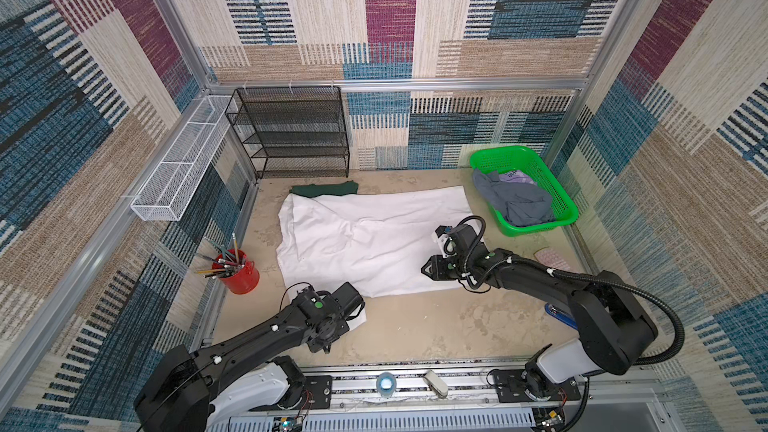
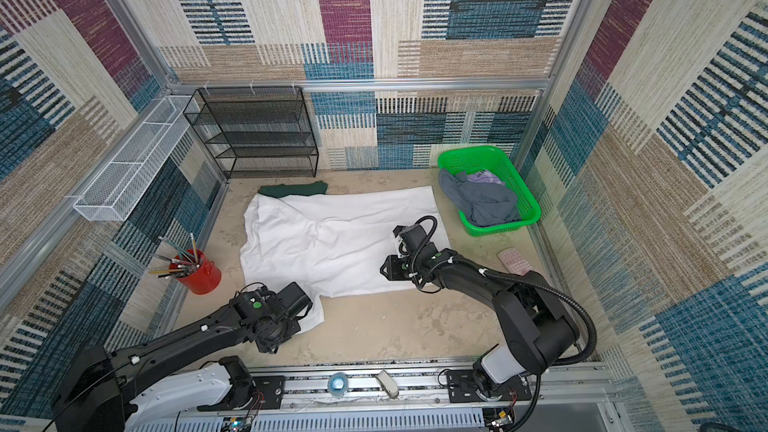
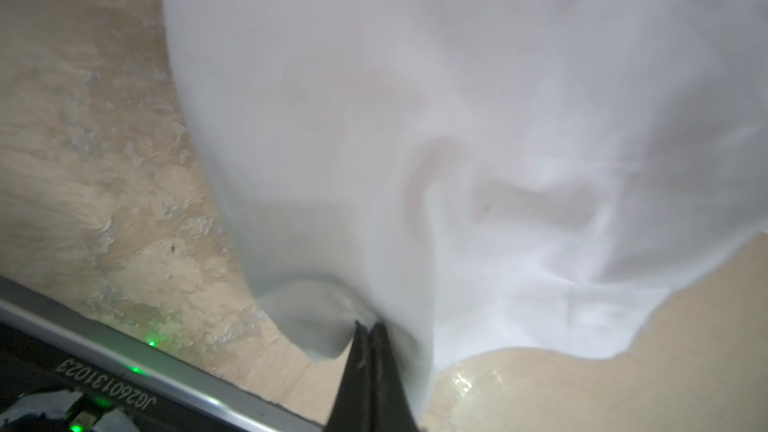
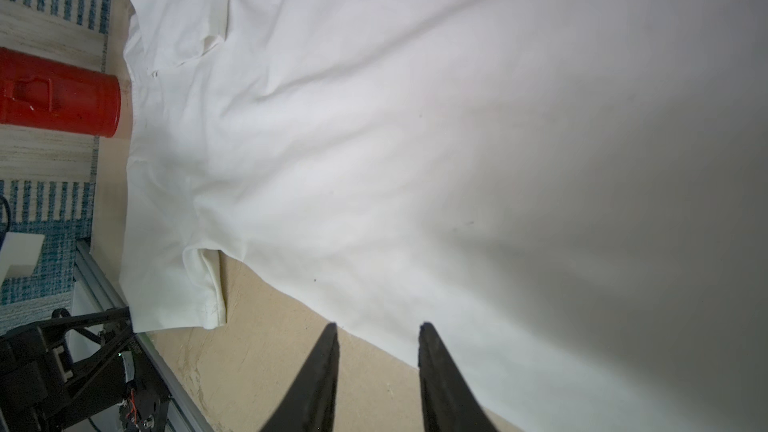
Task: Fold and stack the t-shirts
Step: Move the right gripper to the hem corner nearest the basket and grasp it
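Left jaws are closed on a pinch of the white shirt [image 3: 457,139] at its sleeve; the tips are hidden under the wrist in both top views. Right jaws are held apart with nothing between them, one tip over the shirt's hem, one over bare table [image 4: 257,359]. The shirt is rumpled between both jaws. Green shirt [image 1: 324,189] is laid touching its far edge. Grey shirt [image 1: 515,201] is heaped in the basket [image 1: 561,205], beyond the right jaws.

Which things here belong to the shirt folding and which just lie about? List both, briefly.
Job: white t-shirt, dark green t-shirt, grey t-shirt, left tool pinching the white one.
Lying about: green basket, red pencil pot, black mesh rack, white wire tray.
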You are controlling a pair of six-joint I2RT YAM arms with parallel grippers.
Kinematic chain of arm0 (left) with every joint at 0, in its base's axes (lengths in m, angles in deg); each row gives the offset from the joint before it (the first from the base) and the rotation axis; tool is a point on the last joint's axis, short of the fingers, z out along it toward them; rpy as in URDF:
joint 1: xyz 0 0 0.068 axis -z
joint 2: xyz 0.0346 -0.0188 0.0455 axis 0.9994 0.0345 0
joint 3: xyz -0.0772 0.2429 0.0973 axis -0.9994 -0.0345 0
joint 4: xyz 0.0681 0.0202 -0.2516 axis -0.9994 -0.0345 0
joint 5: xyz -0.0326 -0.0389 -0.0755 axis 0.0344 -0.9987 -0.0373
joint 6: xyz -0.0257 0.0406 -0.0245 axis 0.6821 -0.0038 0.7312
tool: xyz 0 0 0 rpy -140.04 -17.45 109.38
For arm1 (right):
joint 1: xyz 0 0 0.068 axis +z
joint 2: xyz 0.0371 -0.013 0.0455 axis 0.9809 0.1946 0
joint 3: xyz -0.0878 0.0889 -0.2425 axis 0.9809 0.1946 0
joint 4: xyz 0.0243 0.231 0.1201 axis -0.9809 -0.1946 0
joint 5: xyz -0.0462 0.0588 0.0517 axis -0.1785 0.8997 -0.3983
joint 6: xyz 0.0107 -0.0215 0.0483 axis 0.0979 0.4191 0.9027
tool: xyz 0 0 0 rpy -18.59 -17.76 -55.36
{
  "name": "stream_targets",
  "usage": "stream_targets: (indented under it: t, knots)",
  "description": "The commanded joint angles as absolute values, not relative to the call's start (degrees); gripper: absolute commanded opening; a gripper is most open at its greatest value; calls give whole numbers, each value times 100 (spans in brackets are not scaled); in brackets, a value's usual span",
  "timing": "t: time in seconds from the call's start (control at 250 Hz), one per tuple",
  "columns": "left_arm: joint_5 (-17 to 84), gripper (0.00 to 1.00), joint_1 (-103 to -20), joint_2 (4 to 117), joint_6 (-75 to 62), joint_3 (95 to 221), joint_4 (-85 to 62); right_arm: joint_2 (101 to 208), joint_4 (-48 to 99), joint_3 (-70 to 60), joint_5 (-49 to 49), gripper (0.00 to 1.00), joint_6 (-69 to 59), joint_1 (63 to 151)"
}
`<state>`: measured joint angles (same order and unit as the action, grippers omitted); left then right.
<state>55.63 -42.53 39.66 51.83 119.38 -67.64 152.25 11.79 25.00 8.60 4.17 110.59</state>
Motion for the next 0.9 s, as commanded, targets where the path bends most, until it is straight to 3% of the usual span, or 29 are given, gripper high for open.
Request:
stream_targets:
  t: [0.0,0.276,0.408,0.568,0.652,0.748,0.896]
  knots:
    - [5724,0,-4243,3985,4778,12183,-6867,15079,1036,2616,761,35,318,10904]
    - [5509,0,-4217,4491,4558,12338,-6445,15158,870,2532,608,35,255,10699]
    - [5708,0,-4189,4333,4595,12445,-6767,14896,562,2675,-133,34,369,10421]
    - [5984,0,-4195,3894,4605,12560,-7266,14427,-69,2888,-1134,39,461,9962]
    - [6060,0,-4197,3709,4599,12607,-7439,14166,-274,3064,-1261,41,502,9656]
    - [6116,0,-4197,3520,4587,12636,-7559,13777,-429,3236,-1418,51,578,9399]
    - [6107,0,-4197,3386,4486,12644,-7636,13788,-523,3231,-1430,52,612,9185]
